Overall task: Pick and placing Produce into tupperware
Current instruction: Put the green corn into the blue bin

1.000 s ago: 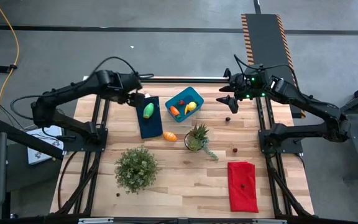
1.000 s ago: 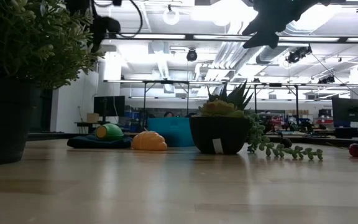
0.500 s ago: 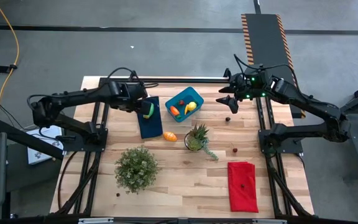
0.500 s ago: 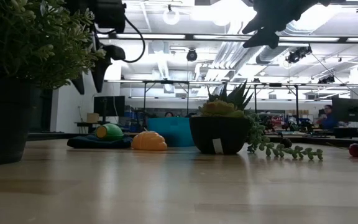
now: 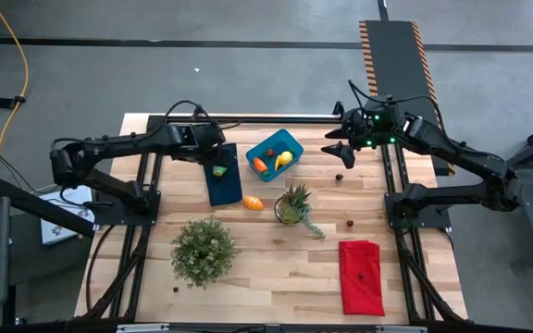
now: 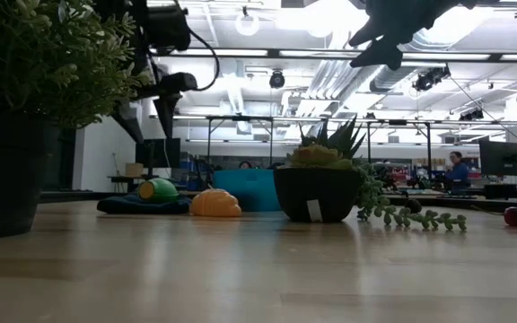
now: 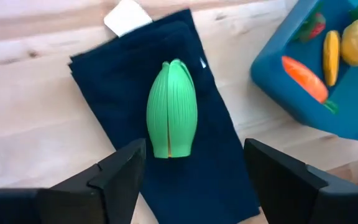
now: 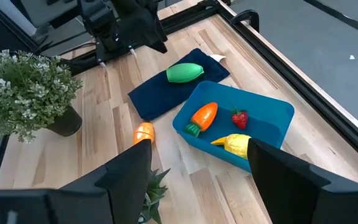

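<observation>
The left claw (image 7: 191, 177) hung spread above the green corn (image 7: 171, 116), which lay untouched on the dark blue cloth (image 7: 114, 74) near the worktop's back edge. Just beside the cloth stood the blue tub (image 5: 275, 154), holding a carrot (image 8: 202, 117), a strawberry (image 8: 239, 118) and a lemon (image 8: 235, 144). An orange fruit (image 5: 254, 203) sat on the bare wood near the cloth's front corner. The right claw (image 5: 337, 154) waited, spread and empty, above the back right part of the worktop (image 5: 266, 277).
</observation>
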Controlling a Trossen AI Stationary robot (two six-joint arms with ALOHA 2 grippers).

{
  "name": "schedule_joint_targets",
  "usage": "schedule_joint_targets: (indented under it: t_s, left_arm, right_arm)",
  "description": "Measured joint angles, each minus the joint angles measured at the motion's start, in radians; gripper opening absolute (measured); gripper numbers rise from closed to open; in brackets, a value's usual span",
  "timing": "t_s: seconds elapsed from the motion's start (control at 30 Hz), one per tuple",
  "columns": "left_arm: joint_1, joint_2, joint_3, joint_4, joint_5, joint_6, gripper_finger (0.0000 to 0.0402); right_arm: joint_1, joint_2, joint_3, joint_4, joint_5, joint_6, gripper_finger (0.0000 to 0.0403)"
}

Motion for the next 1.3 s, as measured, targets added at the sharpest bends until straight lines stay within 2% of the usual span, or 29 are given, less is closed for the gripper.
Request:
schedule_joint_targets:
  t_s: [0.13,0.3,1.3]
  left_arm:
    - [0.037,0.059,-0.001,0.024,0.066,0.018,0.0247]
    - [0.066,0.104,-0.001,0.035,0.098,0.029,0.0239]
    - [0.071,0.305,0.002,0.121,0.126,0.122,0.0256]
  right_arm:
    - [0.0,0.0,0.0,0.0,-0.004,0.004,0.0256]
    - [0.0,0.0,0.0,0.0,-0.004,0.021,0.0256]
    - [0.0,0.0,0.0,0.006,-0.004,0.012,0.0256]
